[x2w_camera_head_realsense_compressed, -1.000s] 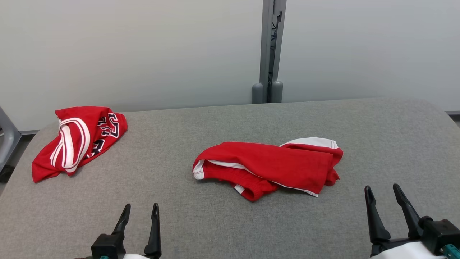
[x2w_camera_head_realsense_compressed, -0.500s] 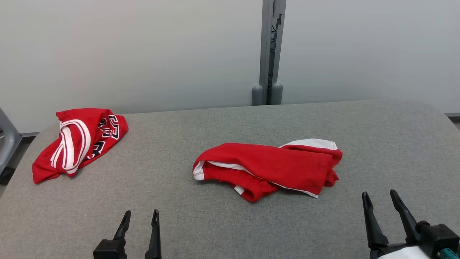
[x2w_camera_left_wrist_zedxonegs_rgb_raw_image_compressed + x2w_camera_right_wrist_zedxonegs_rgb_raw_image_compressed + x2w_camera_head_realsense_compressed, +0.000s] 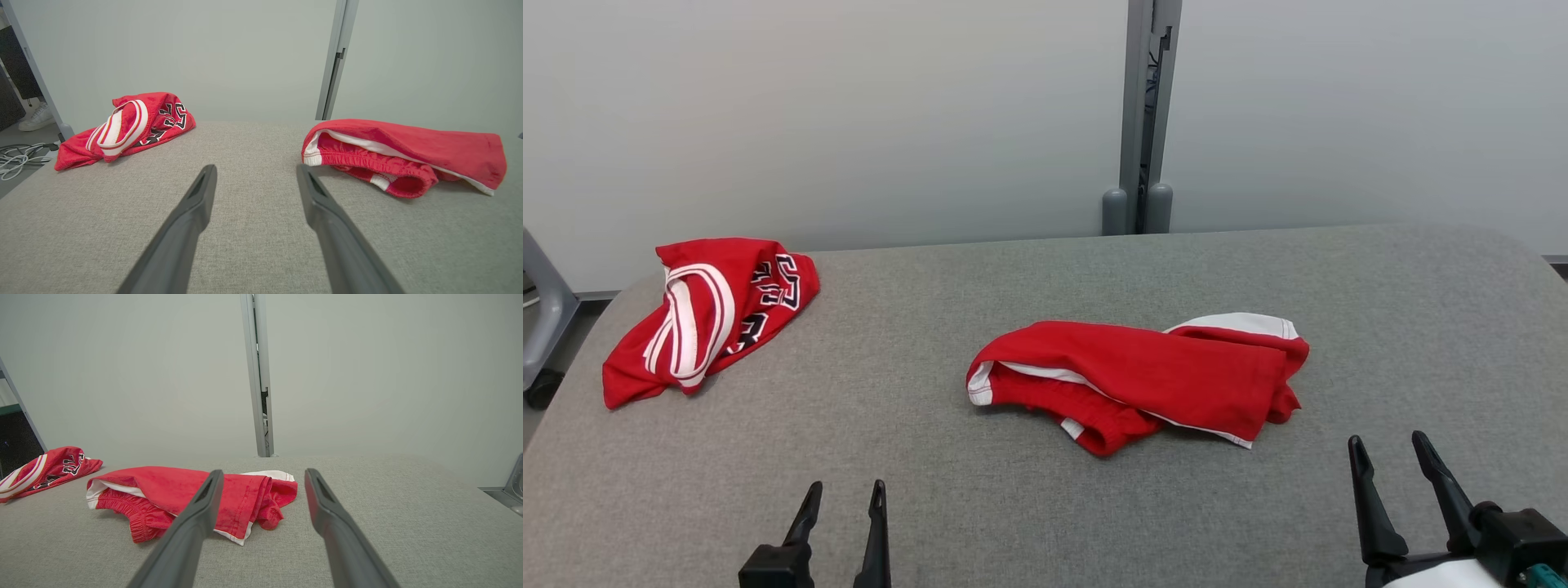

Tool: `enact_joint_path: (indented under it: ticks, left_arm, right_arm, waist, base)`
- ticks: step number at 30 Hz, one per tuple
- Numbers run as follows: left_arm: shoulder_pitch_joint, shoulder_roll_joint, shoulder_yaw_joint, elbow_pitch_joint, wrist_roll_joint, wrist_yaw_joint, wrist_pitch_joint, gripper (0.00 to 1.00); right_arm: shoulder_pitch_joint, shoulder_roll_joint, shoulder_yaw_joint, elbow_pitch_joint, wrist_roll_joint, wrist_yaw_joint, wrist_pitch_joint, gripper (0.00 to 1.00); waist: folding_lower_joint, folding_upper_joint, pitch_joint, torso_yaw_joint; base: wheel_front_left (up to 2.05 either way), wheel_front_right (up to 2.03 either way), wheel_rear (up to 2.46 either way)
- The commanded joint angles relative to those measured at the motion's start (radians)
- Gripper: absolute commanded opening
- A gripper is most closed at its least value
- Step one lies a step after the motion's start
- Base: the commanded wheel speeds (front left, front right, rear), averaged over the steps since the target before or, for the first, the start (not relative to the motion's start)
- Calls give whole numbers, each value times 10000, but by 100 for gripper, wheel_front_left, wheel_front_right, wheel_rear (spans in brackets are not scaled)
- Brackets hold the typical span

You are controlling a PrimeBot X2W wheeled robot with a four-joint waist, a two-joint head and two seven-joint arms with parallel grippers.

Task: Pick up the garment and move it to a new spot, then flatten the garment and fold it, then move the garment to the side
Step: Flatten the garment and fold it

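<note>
Both end effectors sit a little lower in the head view than a second ago, while the small sideways drift of everything else is the camera's, not the garments'.

At the far left a crumpled red jersey (image 3: 707,314) with dark lettering lies near the worktop's (image 3: 1013,506) corner. It could be mistaken for the piece to handle, and a reach that way would cost the whole sequence.

Next comes the left end effector (image 3: 847,483), fingers apart and holding nothing, well short of any cloth.

The red shorts (image 3: 1160,376), probably the task's garment, lie bunched in the middle of the worktop, with the elastic waistband toward the left and a white-trimmed leg doubled over on the right. A pinch that catches only the top layer would lift them still folded on themselves, which makes flattening harder. A grip on the thick waistband may slip.

The right end effector (image 3: 1387,437), also spread and empty, hovers near the shorts' right end. Coming down too steeply, its tips could drag on the grey fabric surface and push the cloth instead of getting under it.
</note>
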Motion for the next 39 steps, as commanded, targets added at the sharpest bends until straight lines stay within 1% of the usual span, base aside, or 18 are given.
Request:
enact_joint_path:
  ticks: [1,8,13,17,21,28,33,38,39]
  left_arm:
    - [-174,26,13,22,71,-66,-19,100]
    - [-334,19,-155,-43,163,-123,-19,100]
    - [-482,18,-288,-107,264,-133,-19,100]
    - [-619,21,-404,-208,325,-153,-18,100]
    - [-765,16,-479,-320,362,-141,-19,100]
    - [-1005,17,-432,-372,433,-112,-19,100]
    - [-1095,14,-365,-356,497,-111,-19,100]
    - [-1086,16,-291,-344,533,-130,-19,100]
    - [-1089,18,-276,-346,546,-125,-19,100]
  right_arm:
    - [32,-67,-33,28,32,20,-7,100]
    - [-182,-66,-184,103,-171,20,-7,100]
    - [-460,-67,-296,471,-336,20,-7,100]
    - [-962,-66,-468,1364,-548,20,-7,100]
    - [-1590,-67,-709,2537,-677,20,-5,100]
    - [-2691,-66,-983,4476,-725,20,-5,100]
    - [-3228,-72,-1044,5300,-711,20,-5,100]
    - [-3546,-72,-1000,5658,-669,20,-5,100]
    - [-3594,-69,-968,5696,-645,20,-7,91]
  waist:
    - [0,0,41,49]
    - [0,0,323,424]
    - [0,0,590,747]
    - [0,0,866,1169]
    - [0,0,1157,1568]
    - [0,0,1596,2077]
    - [0,0,1759,2265]
    - [0,0,1824,2311]
    - [0,0,1827,2306]
  base:
    - [0,0,0]
    - [0,0,0]
    - [0,0,0]
    - [0,0,0]
    - [0,0,0]
    - [0,0,0]
    - [0,0,0]
    - [0,0,0]
    - [0,0,0]
